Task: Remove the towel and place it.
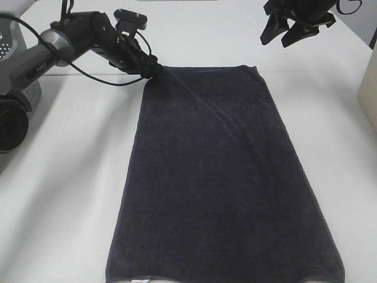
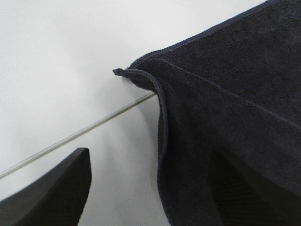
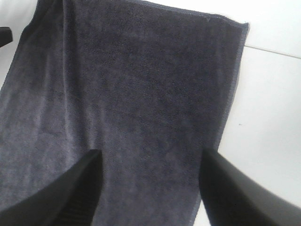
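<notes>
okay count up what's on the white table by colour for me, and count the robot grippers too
Dark navy: 1, the towel
Black: 2, the left gripper and the right gripper
Grey: 1, a machine at the table's left edge
Beige: 1, an object cut off at the right edge
Total: 5

The high camera looks steeply down from the front over the counter (image 1: 70,194) and the whole towel (image 1: 218,183). The left wrist camera sits very near, facing the towel corner (image 2: 123,72) just ahead of its pincer. The right wrist camera looks down from well above; both share the towel's far edge.
</notes>
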Robot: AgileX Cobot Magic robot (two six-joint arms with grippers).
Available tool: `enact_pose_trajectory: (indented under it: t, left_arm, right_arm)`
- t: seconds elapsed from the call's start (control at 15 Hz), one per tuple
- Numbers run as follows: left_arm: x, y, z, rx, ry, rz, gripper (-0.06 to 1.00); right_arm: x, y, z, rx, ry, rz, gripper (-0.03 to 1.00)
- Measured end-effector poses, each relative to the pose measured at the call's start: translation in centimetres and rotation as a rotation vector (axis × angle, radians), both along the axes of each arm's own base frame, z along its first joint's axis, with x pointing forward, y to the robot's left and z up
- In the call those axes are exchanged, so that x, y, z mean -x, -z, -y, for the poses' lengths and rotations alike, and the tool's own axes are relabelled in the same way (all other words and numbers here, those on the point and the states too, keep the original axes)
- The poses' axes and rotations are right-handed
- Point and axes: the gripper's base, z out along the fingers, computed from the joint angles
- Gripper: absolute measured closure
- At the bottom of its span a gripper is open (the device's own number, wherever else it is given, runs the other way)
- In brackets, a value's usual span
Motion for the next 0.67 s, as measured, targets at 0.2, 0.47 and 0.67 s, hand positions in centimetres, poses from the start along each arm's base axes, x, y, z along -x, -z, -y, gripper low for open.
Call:
enact_pose_trajectory:
  t: [0.2,0.47,0.67]
  left_arm:
    - [-0.5,2.4,0.1,0.027,-0.022,0.054,0.28]
    - [-0.6,4.3,0.0,0.016,-0.026,0.051,0.3]
    - [-0.5,4.3,-0.1,-0.015,-0.018,0.052,0.3]
  right_arm:
    - [0.0,0.0,0.0,0.0,0.0,0.0,0.38]
    - [0.0,0.0,0.0,0.001,0.0,0.0,0.38]
    - [0.0,0.0,0.0,0.001,0.0,0.0,0.38]
